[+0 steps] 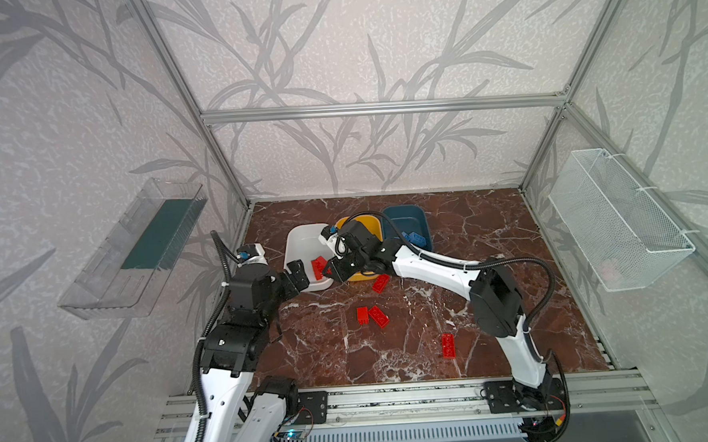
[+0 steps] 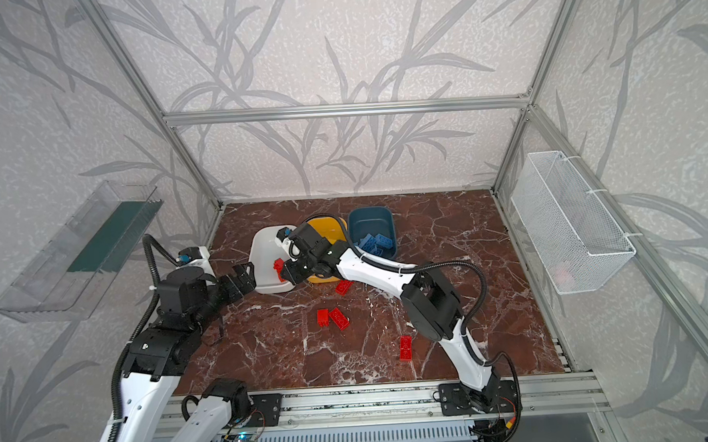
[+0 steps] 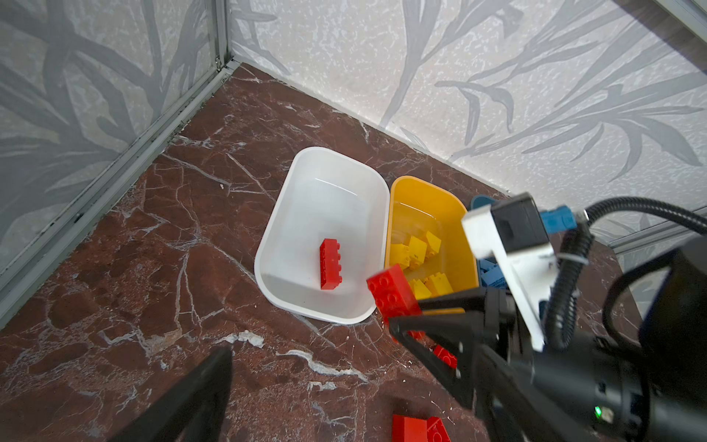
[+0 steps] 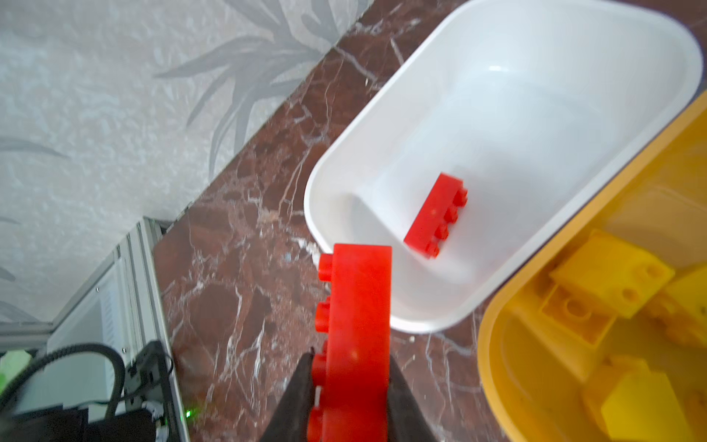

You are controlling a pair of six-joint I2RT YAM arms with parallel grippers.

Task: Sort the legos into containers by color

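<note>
Four red bricks (image 1: pixel 379 316): lying loose on the table (image 1: pixel 502 222), awaiting sorting.
Right jaws: clamping a red brick (image 4: pixel 359 317) by its sides, hanging at the white tub's (image 4: pixel 497 114) near rim, likely for release.
Left jaws: standing wide open, empty, beside that tub.

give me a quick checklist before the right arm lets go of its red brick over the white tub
1. Grip: right gripper shut on the held red brick: ok.
2. Colour match: white tub holds only a lone red brick: ok.
3. Held red brick fully over the tub's opening: cannot tell; it hangs at the near rim.
4. Left gripper open, empty, outside the tub: ok.
</note>
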